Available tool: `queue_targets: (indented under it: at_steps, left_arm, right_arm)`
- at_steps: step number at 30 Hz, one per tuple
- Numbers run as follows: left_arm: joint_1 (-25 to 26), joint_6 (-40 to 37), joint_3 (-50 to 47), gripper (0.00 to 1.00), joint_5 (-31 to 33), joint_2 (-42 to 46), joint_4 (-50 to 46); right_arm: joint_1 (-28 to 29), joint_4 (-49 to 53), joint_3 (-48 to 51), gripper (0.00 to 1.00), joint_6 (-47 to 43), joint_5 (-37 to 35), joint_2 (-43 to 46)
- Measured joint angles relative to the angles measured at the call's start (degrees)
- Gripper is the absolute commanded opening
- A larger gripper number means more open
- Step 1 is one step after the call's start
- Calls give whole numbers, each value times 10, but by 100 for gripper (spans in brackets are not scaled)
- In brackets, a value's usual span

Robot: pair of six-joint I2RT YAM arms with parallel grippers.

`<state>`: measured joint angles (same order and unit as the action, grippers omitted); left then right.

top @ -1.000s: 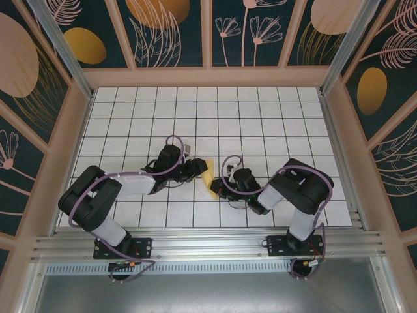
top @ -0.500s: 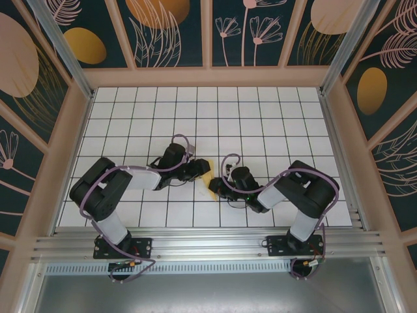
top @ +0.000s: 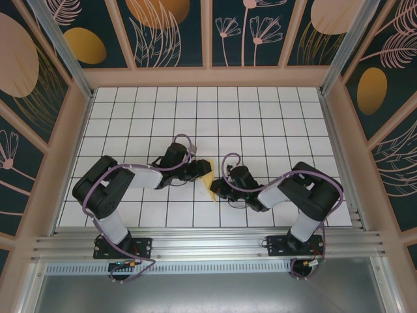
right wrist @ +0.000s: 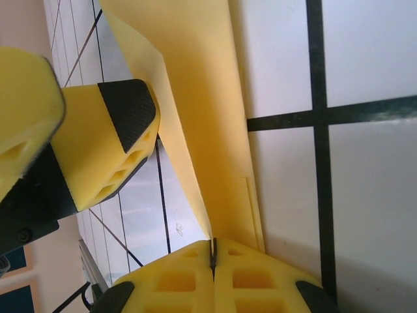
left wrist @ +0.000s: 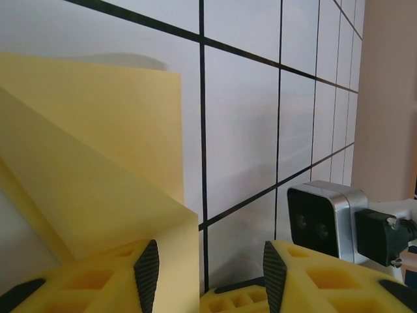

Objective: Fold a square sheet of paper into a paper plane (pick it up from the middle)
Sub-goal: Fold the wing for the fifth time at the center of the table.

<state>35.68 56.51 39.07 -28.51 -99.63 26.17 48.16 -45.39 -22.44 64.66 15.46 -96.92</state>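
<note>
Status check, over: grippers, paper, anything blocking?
Right gripper shut on the folded yellow paper. Left gripper open, paper edge beside one finger, not clamped. No obstruction seen; the two grippers sit close together.

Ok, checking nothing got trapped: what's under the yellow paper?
White gridded table shows around the yellow paper, which the right gripper pinches at one end. The tiles directly beneath its folded layers are covered.

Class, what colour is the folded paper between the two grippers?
Plain yellow; the paper shows best in the right wrist view.
</note>
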Motion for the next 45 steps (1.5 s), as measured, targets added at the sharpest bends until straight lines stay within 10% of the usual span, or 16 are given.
queue_targets:
  at_steps: [18,45]
  left_arm:
    - [0,-24,-5,51,51,122,-63]
    - [0,-10,-8,51,-42,-31,40]
  right_arm:
    - [-12,7,-8,0,39,24,-10]
    - [-18,42,-23,5,37,41,-7]
